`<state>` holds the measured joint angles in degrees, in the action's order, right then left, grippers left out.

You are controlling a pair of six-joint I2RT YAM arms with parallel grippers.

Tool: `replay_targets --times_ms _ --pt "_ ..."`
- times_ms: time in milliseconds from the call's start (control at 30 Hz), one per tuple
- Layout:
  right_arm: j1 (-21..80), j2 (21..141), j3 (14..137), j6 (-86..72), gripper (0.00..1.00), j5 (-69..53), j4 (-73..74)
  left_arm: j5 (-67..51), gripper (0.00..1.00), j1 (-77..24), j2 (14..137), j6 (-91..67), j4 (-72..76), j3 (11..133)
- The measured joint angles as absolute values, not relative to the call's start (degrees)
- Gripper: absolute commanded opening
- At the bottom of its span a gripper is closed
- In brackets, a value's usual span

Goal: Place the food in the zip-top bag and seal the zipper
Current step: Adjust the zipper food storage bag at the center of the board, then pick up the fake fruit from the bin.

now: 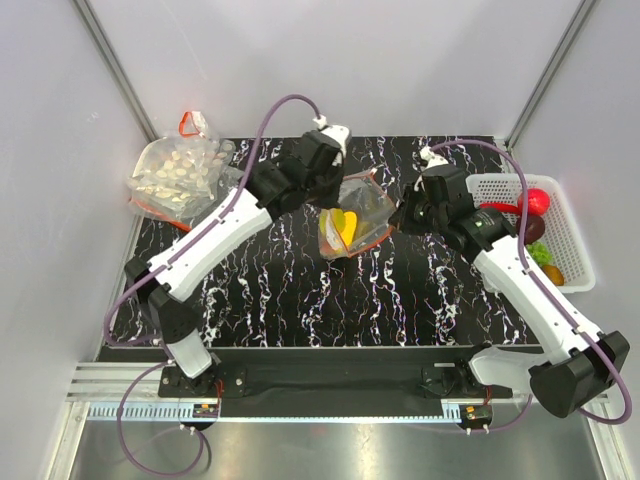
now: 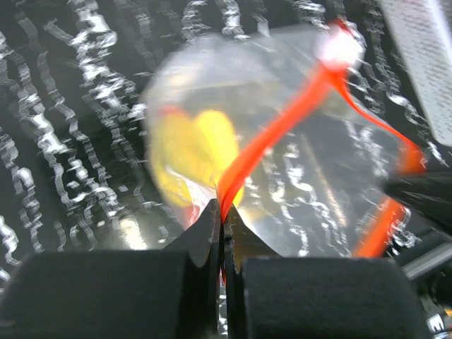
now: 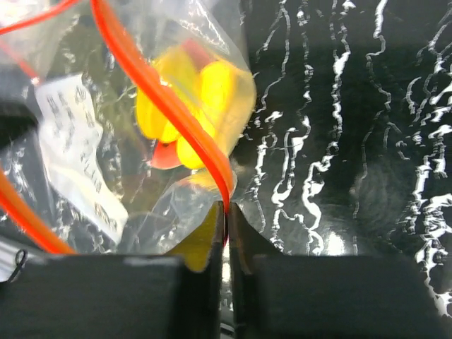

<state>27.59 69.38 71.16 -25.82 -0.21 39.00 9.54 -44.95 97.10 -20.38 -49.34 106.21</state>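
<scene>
The small clear zip-top bag (image 1: 355, 222) hangs above the black marbled table between my two grippers, with yellow food (image 1: 343, 226) inside. My left gripper (image 1: 338, 182) is shut on the red-orange zipper (image 2: 275, 131) on one side of the open mouth, jaws pinched on the strip (image 2: 223, 212). My right gripper (image 1: 402, 217) is shut on the zipper (image 3: 166, 99) on the other side of the mouth. The yellow food shows through the plastic in the left wrist view (image 2: 194, 152) and in the right wrist view (image 3: 194, 106). A white label (image 3: 74, 152) is on the bag.
A larger clear bag of whitish pieces (image 1: 180, 175) with a red loop lies at the table's back left. A white basket (image 1: 575, 235) at the right holds a red item (image 1: 536, 202) and other food. The table's dark marbled top (image 1: 330, 300) lies below the bag.
</scene>
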Motion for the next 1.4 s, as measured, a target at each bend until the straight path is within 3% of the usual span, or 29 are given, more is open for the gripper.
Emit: replay_targets --times_ms 67,100,133,200,333,533,800,900,1000,1200,1400 --pt "27.6 69.6 71.2 -26.0 0.35 0.9 39.0 10.1 0.00 -47.4 98.8 -20.3 -49.6 108.3" --pt "27.6 69.9 71.1 -25.9 0.57 1.3 38.9 10.2 0.00 -48.4 99.6 -20.3 -49.6 108.6" --pt "27.6 70.4 71.1 -26.2 0.67 1.7 38.8 10.3 0.00 -49.1 100.3 -20.2 -49.8 108.6" --pt "27.6 71.2 70.3 -26.1 0.75 2.7 38.1 10.9 0.00 -49.3 101.6 -19.9 -50.0 108.2" --pt "27.3 71.6 67.3 -26.4 0.82 4.3 37.7 12.3 0.00 -48.7 103.4 -19.7 -50.0 106.7" --pt "24.3 69.2 66.9 -26.3 0.79 6.7 37.8 12.7 0.00 -48.1 103.6 -19.3 -49.1 106.2" --pt "0.8 65.4 66.9 -25.1 0.82 3.8 36.9 12.2 0.00 -48.1 103.6 -19.3 -45.1 104.2" --pt "-7.1 68.2 66.9 -25.5 0.86 5.0 36.4 12.0 0.00 -48.3 103.6 -19.3 -43.7 103.3" --pt "-10.9 72.2 67.0 -26.1 0.99 9.2 36.3 11.8 0.00 -48.9 103.6 -19.4 -41.8 101.8" --pt "-13.5 81.5 68.4 -26.6 1.00 20.3 36.3 10.8 0.00 -51.1 103.4 -19.6 -38.2 98.1" --pt "-17.0 90.2 74.4 -23.6 1.00 23.9 34.9 9.1 0.00 -52.3 102.7 -20.8 -34.6 95.6"
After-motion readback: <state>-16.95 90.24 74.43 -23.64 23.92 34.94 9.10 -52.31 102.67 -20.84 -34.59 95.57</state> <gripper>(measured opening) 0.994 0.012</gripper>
